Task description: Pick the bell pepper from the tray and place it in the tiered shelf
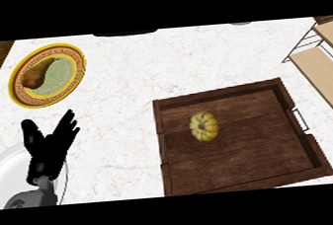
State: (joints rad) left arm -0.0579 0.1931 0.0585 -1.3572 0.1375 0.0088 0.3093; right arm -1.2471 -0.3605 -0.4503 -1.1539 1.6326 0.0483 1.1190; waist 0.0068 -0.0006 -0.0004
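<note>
1. The small, yellow, lobed bell pepper (204, 126) lies alone on the floor of the dark-brown wooden tray (174, 148), a little above and left of the tray's middle, clear of every wall and with nothing holding it.
2. We judge it light and fairly stiff, with a smooth, waxy skin that may slip; its ribs offer grooves for fingertips. We would close fingers and thumb across its widest part, from above, on opposite lobes.
3. It sits with its top towards us, so it may roll if nudged from one side only.
4. The tray has raised walls and a thin metal handle on its right side; we would come down from above, not from the side.
5. The light-wood tiered shelf (325, 70) with its wire frame stands at the right edge, just beyond the tray.
6. Our left hand (49, 146), black, rests at lower left with fingers straight and spread, holding nothing. Our right hand does not show.
7. A yellow-rimmed round plate (75, 54) bearing brown food lies at upper left, well apart.
</note>
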